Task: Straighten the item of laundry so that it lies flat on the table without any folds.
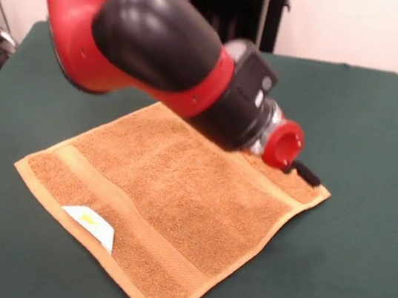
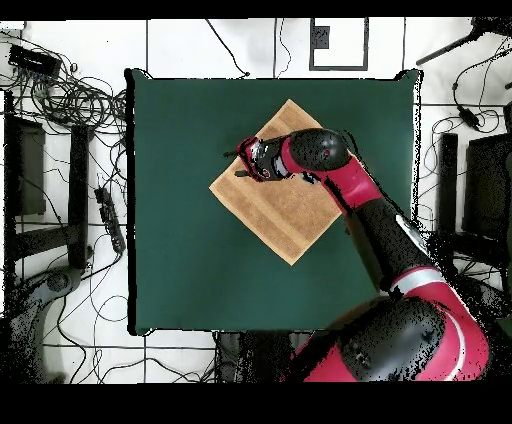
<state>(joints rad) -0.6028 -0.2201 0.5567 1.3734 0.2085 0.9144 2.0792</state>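
Towel (image 1: 167, 212): orange-tan terry, roughly square, spread flat and turned like a diamond on the green table (image 1: 368, 219), near the table's middle. No folds visible. Flat woven bands run near two opposite edges. A small white tag (image 1: 90, 226) lies on the band by the towel's front-left edge.

Gripper (image 1: 302, 170): on the red and black arm (image 1: 147, 44), low over the towel's right corner in the front view; its fingers are open.
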